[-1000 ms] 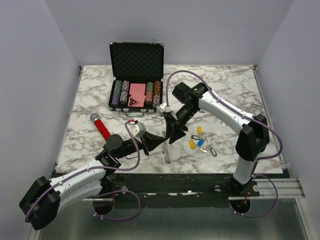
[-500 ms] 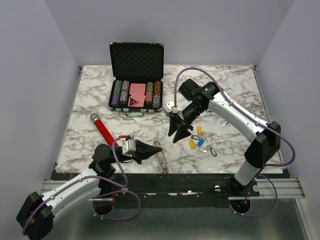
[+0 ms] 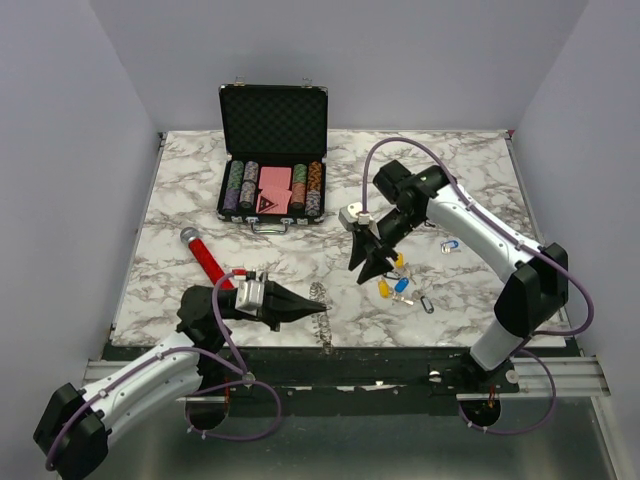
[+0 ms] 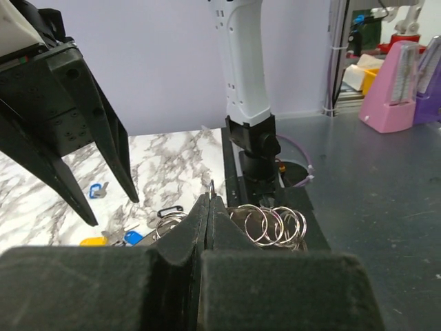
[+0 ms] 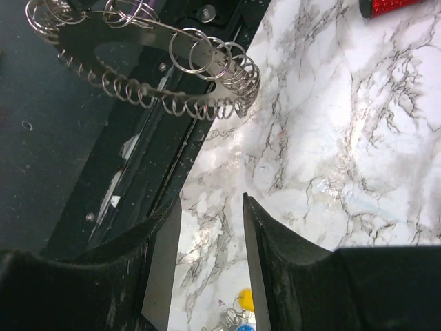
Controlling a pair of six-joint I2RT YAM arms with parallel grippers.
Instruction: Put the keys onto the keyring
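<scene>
The keyring [image 3: 322, 318], a silvery ring fringed with small split rings, hangs at the table's front edge. It also shows in the right wrist view [image 5: 158, 69], partly past the edge. My left gripper [image 3: 312, 303] is shut on the keyring, pinching a thin ring at its tips [image 4: 209, 196], with more rings [image 4: 270, 224] just behind them. The keys [image 3: 393, 284], with yellow and blue heads, lie in a small cluster right of centre. My right gripper [image 3: 362, 275] is open and empty, just left of and above them. A yellow key [image 5: 244, 300] shows between its fingers [image 5: 162, 262].
An open black poker chip case [image 3: 272, 150] stands at the back. A red-handled tool [image 3: 205, 258] lies left of centre. A lone blue key [image 3: 450, 246] lies to the right, and a small black loop [image 3: 427, 303] lies near the key cluster.
My left gripper pulled back toward the front edge and turned, bringing the keyring with it. My right gripper moved right, closer to the keys.
</scene>
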